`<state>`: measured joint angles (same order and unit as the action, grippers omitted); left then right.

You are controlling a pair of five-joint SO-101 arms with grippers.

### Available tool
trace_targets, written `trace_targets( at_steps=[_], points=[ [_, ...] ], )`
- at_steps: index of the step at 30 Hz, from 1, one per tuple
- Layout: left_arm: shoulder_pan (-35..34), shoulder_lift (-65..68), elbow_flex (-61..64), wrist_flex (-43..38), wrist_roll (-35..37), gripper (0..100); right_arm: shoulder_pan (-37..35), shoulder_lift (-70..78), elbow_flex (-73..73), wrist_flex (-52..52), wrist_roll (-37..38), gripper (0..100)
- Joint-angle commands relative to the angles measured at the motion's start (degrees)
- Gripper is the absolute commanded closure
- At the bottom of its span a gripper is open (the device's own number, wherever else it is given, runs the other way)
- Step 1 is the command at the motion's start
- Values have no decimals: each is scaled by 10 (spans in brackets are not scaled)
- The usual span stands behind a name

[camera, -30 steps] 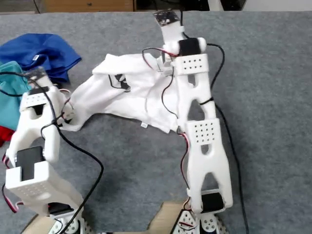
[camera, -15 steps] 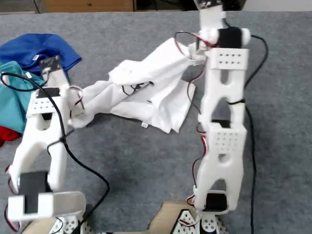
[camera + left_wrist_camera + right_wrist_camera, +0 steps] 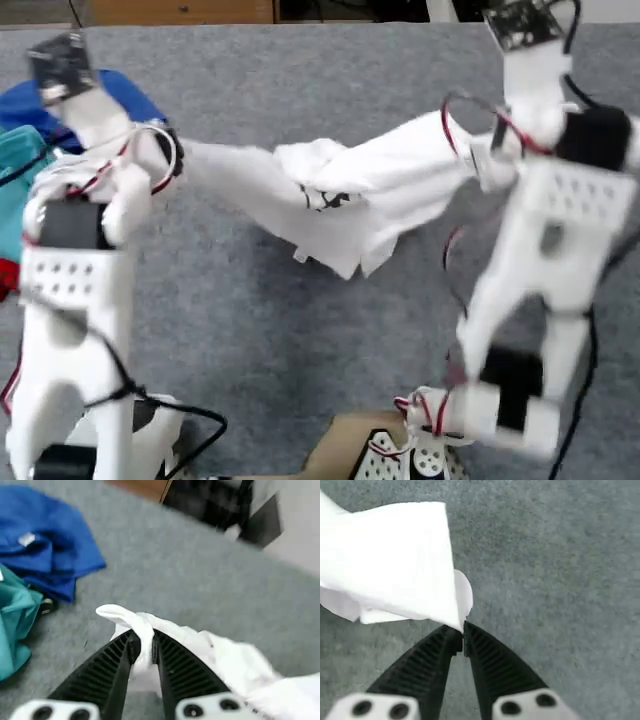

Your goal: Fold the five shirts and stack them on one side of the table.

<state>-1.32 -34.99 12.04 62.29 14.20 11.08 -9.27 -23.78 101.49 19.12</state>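
We are seeing the left gripper (image 3: 142,647) pinching a bunched edge of the white shirt (image 3: 340,185). The right gripper (image 3: 463,635) is pressing its jaws together on a corner of the same shirt. Over the last second both arms have been rising and moving away from each other. The shirt, which was lying crumpled between them, is now being stretched into a long band. Its middle is sagging toward the table (image 3: 300,340), and we cannot tell for sure whether it is touching there. We are judging this as the spreading step before the first fold, as nothing is looking folded or stacked yet. Beyond the shirt's left end, the blue shirt (image 3: 45,545) and the teal shirt (image 3: 15,625) are waiting in a heap. The table's grey, cloth-like surface is lying under the shirt. Farther behind the shirt, past the table's edge, a wooden cabinet (image 3: 180,10) is standing.
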Motion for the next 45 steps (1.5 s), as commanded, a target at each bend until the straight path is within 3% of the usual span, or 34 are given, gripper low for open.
trace_targets(
  at_steps=[1,5,13,18,24,31,36,43,45],
  points=[
    [4,-65,-62,3,20,979,1,-162,80,5,9,993],
    [4,-125,-97,3,20,979,-53,-304,150,5,9,993],
    [13,-188,-164,1,20,981,-237,-504,239,5,8,993],
    [62,-164,-112,-46,21,980,-242,-538,306,4,10,993],
    [159,-86,5,-212,21,980,-240,-571,465,-89,11,993],
    [219,37,47,-337,21,980,-80,-590,686,-283,15,993],
    [229,138,46,-378,21,980,27,-591,769,-350,86,993],
    [243,260,10,-382,21,976,114,-591,816,-385,147,993],
    [246,292,-9,-350,21,937,124,-591,819,-382,150,991]
  ],
)
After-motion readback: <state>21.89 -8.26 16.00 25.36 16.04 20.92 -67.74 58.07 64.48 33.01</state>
